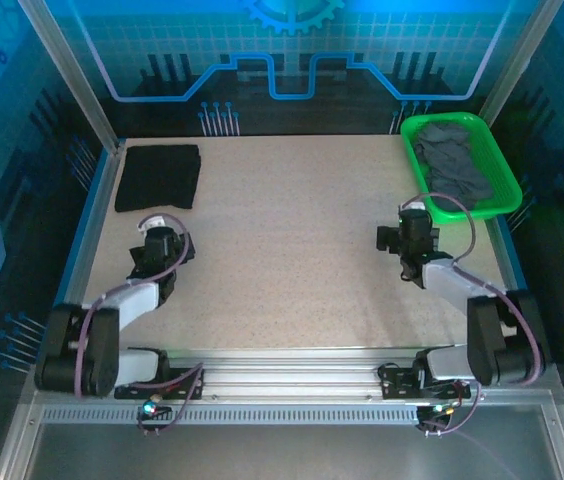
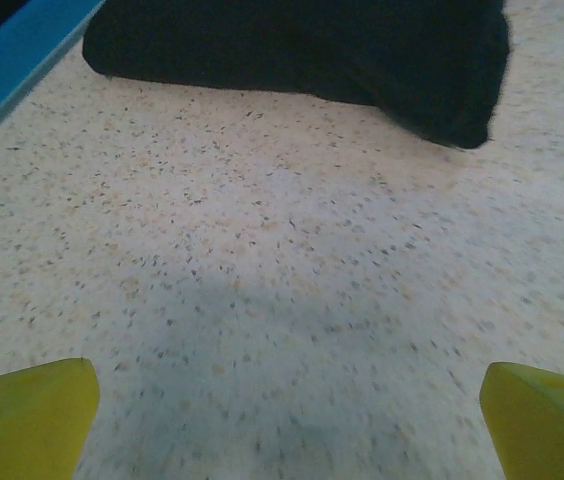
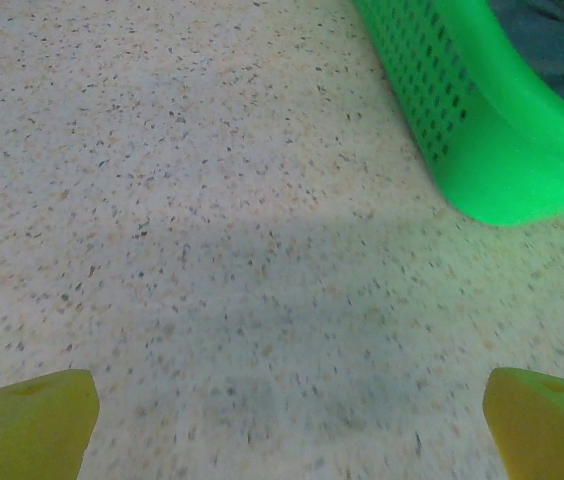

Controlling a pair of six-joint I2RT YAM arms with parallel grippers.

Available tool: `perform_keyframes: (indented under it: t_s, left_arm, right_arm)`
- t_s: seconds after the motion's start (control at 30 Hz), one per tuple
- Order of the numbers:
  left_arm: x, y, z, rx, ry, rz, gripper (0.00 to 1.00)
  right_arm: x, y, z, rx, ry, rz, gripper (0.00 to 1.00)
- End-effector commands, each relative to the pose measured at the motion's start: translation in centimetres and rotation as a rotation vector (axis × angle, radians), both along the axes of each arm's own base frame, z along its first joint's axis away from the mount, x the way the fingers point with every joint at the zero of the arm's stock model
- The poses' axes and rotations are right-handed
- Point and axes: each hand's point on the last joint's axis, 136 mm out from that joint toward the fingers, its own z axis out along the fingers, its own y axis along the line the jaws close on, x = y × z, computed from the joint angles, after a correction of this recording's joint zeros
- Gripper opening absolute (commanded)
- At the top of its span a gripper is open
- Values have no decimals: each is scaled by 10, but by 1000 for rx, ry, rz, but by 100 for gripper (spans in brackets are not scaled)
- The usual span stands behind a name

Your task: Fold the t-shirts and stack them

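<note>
A black t-shirt (image 1: 158, 176) lies folded flat at the table's back left; the left wrist view has it (image 2: 302, 50) across the top. Crumpled dark grey t-shirts (image 1: 452, 165) fill the green basket, and a bit of grey cloth (image 3: 557, 45) shows at the top right of the right wrist view. My left gripper (image 1: 159, 238) hovers just in front of the black shirt, open and empty, its yellow fingertips (image 2: 27, 415) wide apart. Beside the basket's near left corner my right gripper (image 1: 412, 228) is also open with nothing between its fingertips (image 3: 27, 420).
The bright green plastic basket (image 1: 499, 170) stands at the back right, its perforated wall (image 3: 482, 130) close ahead of the right gripper. A blue rail (image 2: 17, 55) borders the table's left side. Speckled tabletop (image 1: 292, 240) lies between the two arms.
</note>
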Motion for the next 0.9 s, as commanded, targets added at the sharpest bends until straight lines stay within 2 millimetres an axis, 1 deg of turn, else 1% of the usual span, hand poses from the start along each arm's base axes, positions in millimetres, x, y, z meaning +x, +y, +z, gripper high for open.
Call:
perform_keyframes:
  t_s: [0.0, 0.03, 0.07, 0.1, 0.17, 0.23, 0.27, 0.33, 0.4, 0.43, 0.47, 0.5, 0.53, 0.57, 0.6, 0.63, 0.87]
  left_arm:
    - [48, 3, 35, -28, -179, -30, 99]
    - [55, 4, 30, -29, -148, -33, 99]
    - [57, 3, 28, -33, -119, -35, 99]
    - [61, 0, 28, -33, -116, -53, 99]
    - [60, -5, 30, -35, -136, -88, 99]
    - [53, -13, 35, -38, -199, -131, 99]
    - [47, -18, 40, -35, -258, -168, 99]
    - [31, -27, 43, -19, -366, -217, 99]
    - [17, -30, 36, -3, -449, -229, 99]
    - [17, -32, 37, 9, -469, -244, 99]
    - [20, -34, 35, 5, -433, -250, 99]
    - [26, -33, 33, 10, -402, -241, 99]
    - [33, -31, 32, 21, -383, -225, 99]
    - [38, -31, 30, 12, -352, -223, 99]
    - [44, -33, 25, 2, -299, -233, 99]
    - [50, -37, 25, 13, -283, -257, 99]
    - [50, -39, 25, 17, -284, -259, 99]
  right_arm:
    - [36, 15, 18, -17, -141, 126, 100]
    - [42, 18, 20, -36, -159, 146, 100]
    - [44, 17, 16, -28, -147, 149, 100]
    - [46, 16, 11, -14, -145, 151, 100]
    - [45, 19, 12, 5, -155, 183, 100]
    - [38, 24, 15, 17, -201, 211, 100]
    - [34, 26, 17, 22, -233, 231, 100]
    - [27, 31, 19, 34, -271, 266, 100]
    - [23, 33, 19, 35, -297, 282, 100]
    - [21, 33, 17, 34, -312, 288, 100]
    - [19, 35, 13, 29, -333, 297, 100]
    - [19, 35, 15, 18, -347, 292, 100]
    - [19, 36, 11, 18, -311, 293, 100]
    - [23, 37, 11, 11, -310, 301, 100]
    - [25, 33, 8, 30, -280, 284, 100]
    - [28, 28, 9, 58, -279, 272, 100]
    - [27, 29, 8, 57, -276, 273, 100]
